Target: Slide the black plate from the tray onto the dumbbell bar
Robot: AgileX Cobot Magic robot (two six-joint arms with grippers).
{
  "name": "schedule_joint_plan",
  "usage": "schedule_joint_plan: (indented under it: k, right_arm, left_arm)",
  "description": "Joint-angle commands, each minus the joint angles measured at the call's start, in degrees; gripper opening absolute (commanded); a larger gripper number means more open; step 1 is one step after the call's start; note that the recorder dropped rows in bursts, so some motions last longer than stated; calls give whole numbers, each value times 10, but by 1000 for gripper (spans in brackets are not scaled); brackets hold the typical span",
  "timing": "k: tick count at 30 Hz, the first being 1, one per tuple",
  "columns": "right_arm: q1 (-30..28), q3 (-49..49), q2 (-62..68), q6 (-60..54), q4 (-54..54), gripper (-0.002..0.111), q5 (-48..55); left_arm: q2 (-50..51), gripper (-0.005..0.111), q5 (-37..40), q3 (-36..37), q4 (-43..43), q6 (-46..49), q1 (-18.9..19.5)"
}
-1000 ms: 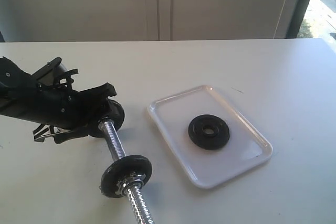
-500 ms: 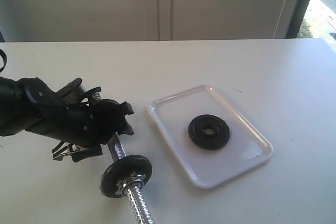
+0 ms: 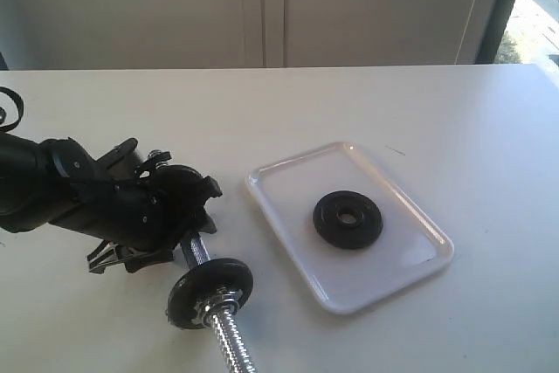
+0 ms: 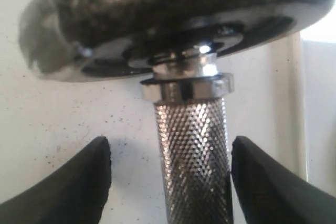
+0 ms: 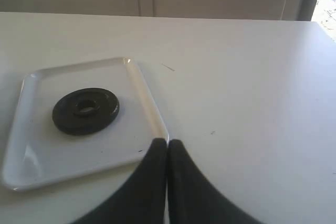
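The black plate lies flat in the middle of the tray on the white surface. Left of the tray is the dumbbell bar, the left pincer spread on either side of its knurled grip. The right pincer, tips pressed together, is held well above the table, away from the tray.

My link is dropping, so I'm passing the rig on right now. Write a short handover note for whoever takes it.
Left pincer: open, straddling the knurled grip of the dumbbell bar next to a mounted disc, not clamped.
Right pincer: shut, empty, facing the tray.
Black plate: lying flat in the tray.
Done: left arm is positioned at the bar.
Left to do: clamp the bar, pick up the plate, slide it onto a threaded end.
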Motion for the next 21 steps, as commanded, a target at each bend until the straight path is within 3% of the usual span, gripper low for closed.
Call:
schedule_joint_plan:
  k: [1, 3, 4, 7, 11, 21]
  right_arm:
    - [2, 1, -3, -4, -3, 0, -2]
    - [2, 1, -3, -4, -3, 0, -2]
    - [2, 1, -3, -4, -3, 0, -2]
    - [2, 1, -3, -4, -3, 0, -2]
    - [2, 1, -3, -4, -3, 0, -2]
    - [2, 1, -3, -4, -3, 0, -2]
  left_arm:
    - [8, 62, 8, -1, -8, -3, -3]
    - [9, 54, 8, -1, -8, -3, -3]
    - [9, 40, 8, -1, -8, -3, -3]
    - [9, 21, 13, -1, -8, -1, -3]
    - [9, 0, 24, -1, -6, 3, -3]
    - [-13, 0, 65, -1, 9, 95, -2]
